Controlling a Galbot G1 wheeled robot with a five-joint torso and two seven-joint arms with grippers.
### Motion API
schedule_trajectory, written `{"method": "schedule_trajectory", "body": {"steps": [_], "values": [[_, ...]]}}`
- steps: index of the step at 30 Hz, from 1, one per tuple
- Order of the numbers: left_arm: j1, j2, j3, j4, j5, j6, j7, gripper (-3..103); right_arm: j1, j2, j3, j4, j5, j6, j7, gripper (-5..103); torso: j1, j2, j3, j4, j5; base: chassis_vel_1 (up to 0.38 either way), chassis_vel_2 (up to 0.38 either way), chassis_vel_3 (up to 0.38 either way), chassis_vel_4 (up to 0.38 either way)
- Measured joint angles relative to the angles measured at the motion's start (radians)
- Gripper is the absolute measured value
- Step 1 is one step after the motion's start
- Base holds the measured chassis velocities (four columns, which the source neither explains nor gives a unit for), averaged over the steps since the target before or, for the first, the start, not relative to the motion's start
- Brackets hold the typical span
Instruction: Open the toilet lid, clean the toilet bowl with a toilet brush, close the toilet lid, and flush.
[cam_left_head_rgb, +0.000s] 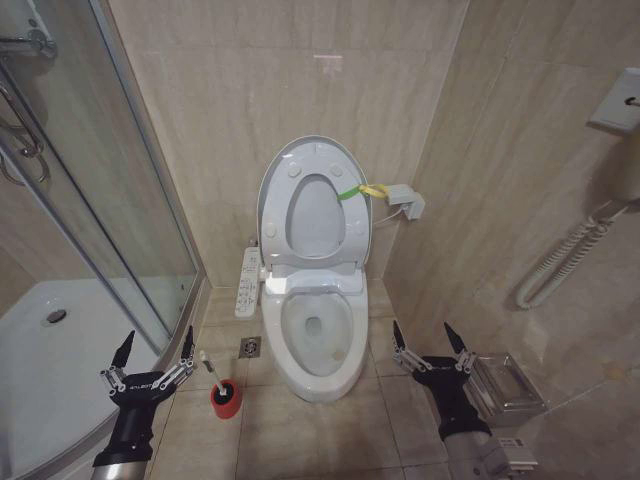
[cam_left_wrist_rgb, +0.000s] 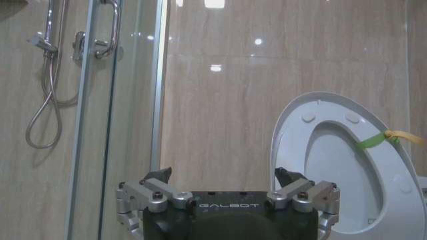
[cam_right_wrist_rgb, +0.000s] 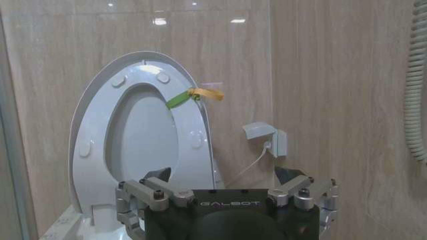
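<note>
From the head view, the toilet lid stands upright against the back wall, the seat ring raised with it, and the toilet bowl lies open below. The lifting step looks done; the brush is next. The toilet brush stands in its red holder on the floor tiles, just left of the bowl, its white handle leaning up and away toward the left. The left gripper hovers close beside it, fingers spread wide and holding nothing. The handle top sits just to the right of those fingertips, so the left arm is plainly the nearer one — the reach is short, sideways and slightly down, and the handle's long axis runs near upright with a tilt. The right gripper hangs on the far side of the bowl, also wide open and empty, near a clear box on the right wall.

In the left wrist view, the left gripper points at the tiled wall, jaws apart with nothing between them. The shower door is on one side and the raised toilet lid on the other, its green strap showing.

In the right wrist view, the right gripper is likewise open and empty, facing the toilet lid — a wall socket sits beyond.
</note>
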Motion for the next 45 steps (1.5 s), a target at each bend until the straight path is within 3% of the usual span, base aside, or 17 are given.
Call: {"method": "schedule_trajectory", "body": {"steps": [45], "values": [[0.0, 0.0, 0.0, 0.0, 0.0, 0.0, 0.0, 100, 0.0, 0.0, 0.0, 0.0, 0.0, 0.0, 0.0, 100, 0.0, 0.0, 0.0, 0.0, 0.0, 0.0, 0.0, 0.0, 0.0]]}}
